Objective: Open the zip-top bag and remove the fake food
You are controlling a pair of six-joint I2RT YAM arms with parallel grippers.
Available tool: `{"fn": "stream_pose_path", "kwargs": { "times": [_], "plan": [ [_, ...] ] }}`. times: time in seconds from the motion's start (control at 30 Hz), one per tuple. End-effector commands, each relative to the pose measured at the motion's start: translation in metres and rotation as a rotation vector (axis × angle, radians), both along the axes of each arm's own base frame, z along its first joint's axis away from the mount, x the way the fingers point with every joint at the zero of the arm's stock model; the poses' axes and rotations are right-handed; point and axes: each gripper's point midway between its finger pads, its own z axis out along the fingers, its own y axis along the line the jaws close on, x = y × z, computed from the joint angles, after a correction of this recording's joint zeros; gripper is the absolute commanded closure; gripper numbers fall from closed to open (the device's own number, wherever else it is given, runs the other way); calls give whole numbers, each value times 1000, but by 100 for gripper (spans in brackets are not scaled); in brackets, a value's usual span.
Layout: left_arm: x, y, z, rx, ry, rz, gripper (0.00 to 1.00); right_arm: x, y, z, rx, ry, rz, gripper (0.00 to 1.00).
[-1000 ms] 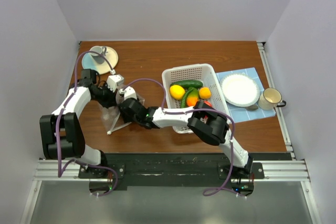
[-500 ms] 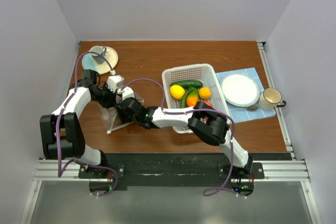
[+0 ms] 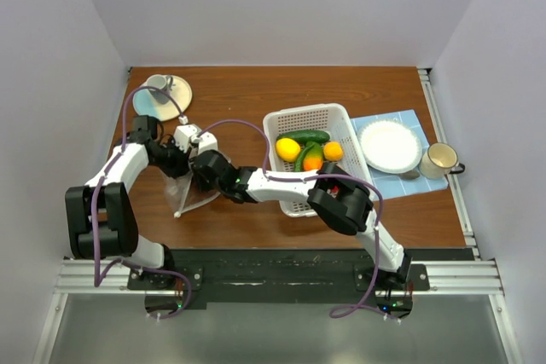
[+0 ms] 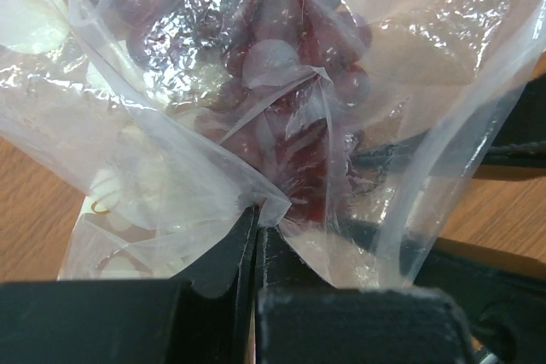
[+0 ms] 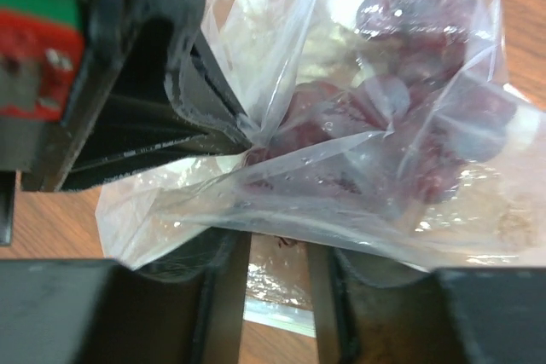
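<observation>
At the basket's [image 3: 311,111] nine o'clock, your left gripper [image 4: 258,221] is clamping the limp, slippery zip-top bag [image 4: 444,66] (grapes [image 4: 281,83] inside). Whether the right gripper [image 5: 277,270] is holding film, I cannot tell; pinch the rim.

Soft, even overhead light fills the top view. The table [image 3: 256,91] and pale walls [image 3: 256,6] are sharp, with only short, faint shadows. In both wrist views the zip-top bag [image 4: 171,57] sparkles with white glare on its creases, and the dark near foreground is out of focus.
</observation>
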Motion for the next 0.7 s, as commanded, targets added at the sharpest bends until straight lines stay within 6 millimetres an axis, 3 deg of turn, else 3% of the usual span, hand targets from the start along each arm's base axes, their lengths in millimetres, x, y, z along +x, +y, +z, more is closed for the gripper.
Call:
{"fn": "stream_pose_path", "kwargs": {
  "times": [0.0,0.3,0.47,0.6,0.63,0.67],
  "plan": [
    [-6,-2,0,3,2,-24,100,13,11,36,88,-21,-22,73],
    [-4,-2,2,1,0,-22,100,12,7,24,63,-9,-20,100],
    [-4,-1,1,6,1,-20,100,10,1,31,66,-14,-17,100],
    [-2,-1,2,8,-4,-18,100,-4,-6,44,74,12,34,100],
    [0,0,3,8,-9,-18,100,-10,-13,36,49,32,47,100],
    [0,0,3,8,-8,-15,100,-16,-16,48,64,30,62,100]
  ]
}}
